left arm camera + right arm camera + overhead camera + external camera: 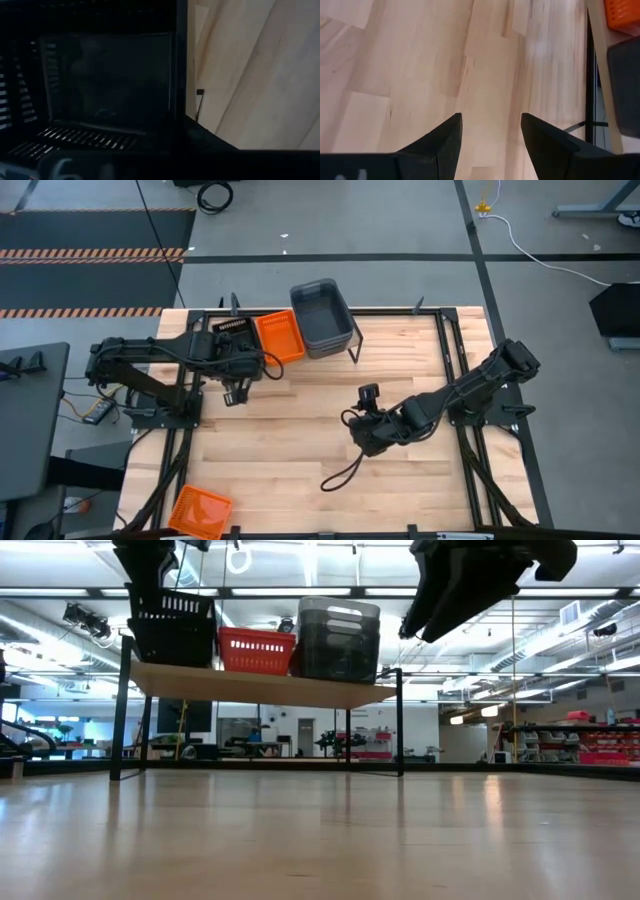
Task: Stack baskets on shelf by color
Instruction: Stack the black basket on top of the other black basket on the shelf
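While my left gripper (232, 340), fingers hidden, hovers at the black basket (172, 628) on the shelf's (262, 688) left end, I'd next send the empty, open right gripper (490, 145) for the near-left orange basket (201, 513).

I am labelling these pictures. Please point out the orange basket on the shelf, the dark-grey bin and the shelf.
orange basket (279, 335), high view, its floor.
dark-grey bin (323, 316), high view, its inside floor.
shelf (262, 687), low view, plank's front edge.
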Robot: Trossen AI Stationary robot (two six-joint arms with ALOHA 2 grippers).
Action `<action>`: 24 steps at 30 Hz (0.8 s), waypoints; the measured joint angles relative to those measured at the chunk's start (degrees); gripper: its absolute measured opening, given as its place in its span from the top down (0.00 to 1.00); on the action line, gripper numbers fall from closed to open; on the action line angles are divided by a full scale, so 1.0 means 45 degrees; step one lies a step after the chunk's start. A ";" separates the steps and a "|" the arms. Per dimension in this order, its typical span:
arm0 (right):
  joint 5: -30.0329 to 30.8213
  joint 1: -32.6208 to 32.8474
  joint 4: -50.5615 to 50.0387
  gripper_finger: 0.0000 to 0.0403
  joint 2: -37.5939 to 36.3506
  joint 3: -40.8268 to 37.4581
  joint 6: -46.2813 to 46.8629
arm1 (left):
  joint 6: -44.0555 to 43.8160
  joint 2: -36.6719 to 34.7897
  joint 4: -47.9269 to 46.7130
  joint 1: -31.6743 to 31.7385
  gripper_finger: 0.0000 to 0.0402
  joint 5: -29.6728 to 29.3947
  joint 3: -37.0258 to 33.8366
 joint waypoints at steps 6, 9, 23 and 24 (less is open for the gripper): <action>-0.0187 0.0000 -0.0017 0.48 0.0000 0.0000 0.0507 | 0.0015 0.0000 0.0203 -0.0023 0.90 -0.0009 0.0000; -0.0381 -0.0005 -0.0022 0.48 0.0000 0.0000 0.0730 | -0.0015 0.0000 0.0264 -0.0023 0.90 -0.0004 0.0000; -0.1039 0.0034 -0.0024 0.48 0.0000 0.0000 0.1453 | -0.0466 0.0000 0.0677 0.0098 0.83 -0.0439 0.0000; -0.1083 0.0034 -0.0025 0.48 0.0000 0.0000 0.1474 | -0.0550 0.0000 0.0607 0.0098 0.81 -0.0466 0.0000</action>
